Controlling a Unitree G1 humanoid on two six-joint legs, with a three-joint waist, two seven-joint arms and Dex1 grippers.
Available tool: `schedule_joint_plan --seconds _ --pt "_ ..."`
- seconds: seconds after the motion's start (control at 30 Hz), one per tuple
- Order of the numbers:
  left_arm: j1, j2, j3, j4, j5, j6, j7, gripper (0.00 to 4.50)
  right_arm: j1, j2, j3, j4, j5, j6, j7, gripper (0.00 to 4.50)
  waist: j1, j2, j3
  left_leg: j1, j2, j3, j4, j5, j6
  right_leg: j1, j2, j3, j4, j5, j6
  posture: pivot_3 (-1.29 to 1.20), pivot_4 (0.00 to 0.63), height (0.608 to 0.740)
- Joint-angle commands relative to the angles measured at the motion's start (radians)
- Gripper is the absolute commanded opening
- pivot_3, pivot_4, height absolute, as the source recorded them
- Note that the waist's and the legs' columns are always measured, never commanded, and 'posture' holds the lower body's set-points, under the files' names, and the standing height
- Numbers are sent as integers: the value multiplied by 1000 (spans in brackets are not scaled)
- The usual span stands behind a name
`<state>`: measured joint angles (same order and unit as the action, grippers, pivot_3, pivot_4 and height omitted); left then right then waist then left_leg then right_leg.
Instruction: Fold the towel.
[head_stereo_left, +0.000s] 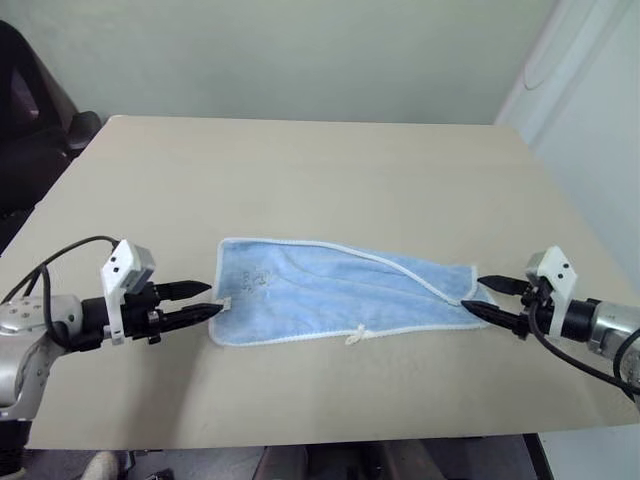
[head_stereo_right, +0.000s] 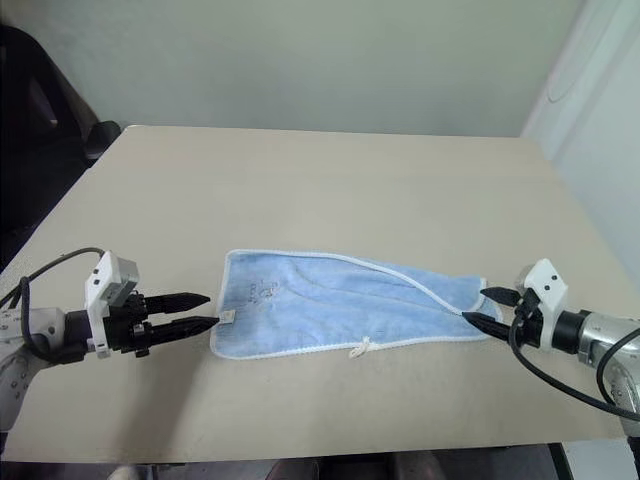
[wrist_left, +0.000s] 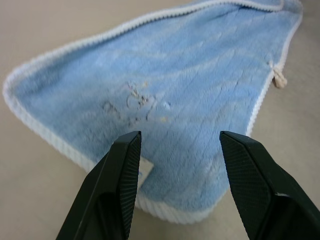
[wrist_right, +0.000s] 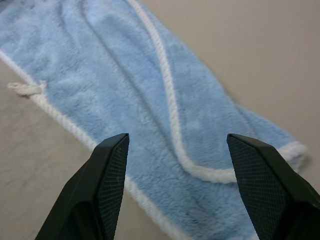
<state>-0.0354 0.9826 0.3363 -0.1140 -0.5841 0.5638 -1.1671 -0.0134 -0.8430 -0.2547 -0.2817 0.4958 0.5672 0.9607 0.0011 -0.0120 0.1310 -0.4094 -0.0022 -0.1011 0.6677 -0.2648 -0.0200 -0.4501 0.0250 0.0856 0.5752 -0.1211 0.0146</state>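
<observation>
Towel (head_stereo_left: 340, 295), one, lies flat on one beige table (head_stereo_left: 300, 170) between two spread, empty grippers: left gripper (head_stereo_left: 205, 300) at its embroidered end, right gripper (head_stereo_left: 487, 298) at its opposite end.

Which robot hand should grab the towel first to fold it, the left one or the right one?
Probably the right. The left gripper is open right at the towel corner with the white tag. The right gripper is open too, and its end of the towel is bunched over itself, so it looks in need of straightening first.
</observation>
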Motion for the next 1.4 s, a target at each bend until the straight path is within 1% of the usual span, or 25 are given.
schedule_joint_plan --seconds 0.03,0.17,0.3,0.57,0.8,1.2,1.4 --pt "-19 -4 7 -9 12 -29 11 2712 7 -20 -49 -42 24 7 -4 3312 0 0 0 0 0 0 0 0 0 0 0 0 0 0 0 0 150 740" --pt "-38 -29 -16 -6 26 -43 29 2712 27 -22 -72 -65 28 19 -15 3312 1 0 0 0 0 0 0 0 0 0 0 0 0 -1 -1 0 150 740" --pt "-35 -39 -14 -22 29 -46 37 2712 25 -22 -75 -76 30 29 -22 3312 -2 0 0 0 0 0 0 0 0 -1 0 0 0 -1 -1 0 150 740" --pt "-65 -64 -47 7 52 -72 56 2712 -24 -13 -32 -48 -13 4 -55 3312 -3 0 0 0 0 0 0 0 0 -1 0 0 0 -1 -1 0 150 740" --pt "-78 -80 -67 10 62 -73 61 2712 -81 1 40 5 -81 -42 -76 3312 -3 0 0 1 0 0 0 1 1 0 0 0 1 0 -1 0 150 740" --pt "-60 -93 -73 -30 53 -54 78 2712 -126 -2 104 97 -205 -164 -92 3312 -2 0 -1 1 0 0 0 2 3 0 0 0 1 0 -2 0 150 740" --pt "-47 -104 -83 -50 47 -49 79 2712 -150 -45 187 167 -343 -321 -70 3312 -2 0 0 2 0 0 0 2 3 0 0 0 1 1 -3 0 150 740"
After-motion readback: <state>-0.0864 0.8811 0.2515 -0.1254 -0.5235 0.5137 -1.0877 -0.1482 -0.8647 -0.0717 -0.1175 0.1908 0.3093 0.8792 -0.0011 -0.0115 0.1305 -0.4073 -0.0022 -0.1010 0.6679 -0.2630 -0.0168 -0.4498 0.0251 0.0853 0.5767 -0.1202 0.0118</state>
